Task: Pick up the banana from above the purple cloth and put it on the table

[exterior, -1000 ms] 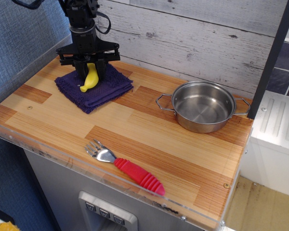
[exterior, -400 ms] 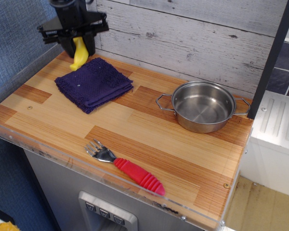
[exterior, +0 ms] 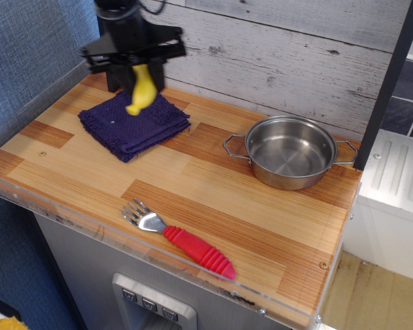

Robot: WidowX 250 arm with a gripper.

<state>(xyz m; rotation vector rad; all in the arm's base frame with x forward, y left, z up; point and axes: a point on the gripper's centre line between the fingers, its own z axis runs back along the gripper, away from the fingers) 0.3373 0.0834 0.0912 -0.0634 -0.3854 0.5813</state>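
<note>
My gripper [exterior: 139,72] is shut on the yellow banana [exterior: 140,91] and holds it in the air, hanging nearly upright, above the purple cloth [exterior: 134,122]. The banana's top end is hidden between the black fingers. The cloth lies flat at the back left of the striped wood table [exterior: 193,192]. The banana does not touch the cloth.
A steel pot [exterior: 289,151] with two handles stands at the back right. A fork with a red handle [exterior: 179,237] lies near the clear front edge. A plank wall runs along the back and a blue wall on the left.
The gripper lifted the banana off the cloth, rose to the back left, and has now moved right and slightly down with the banana still held.
</note>
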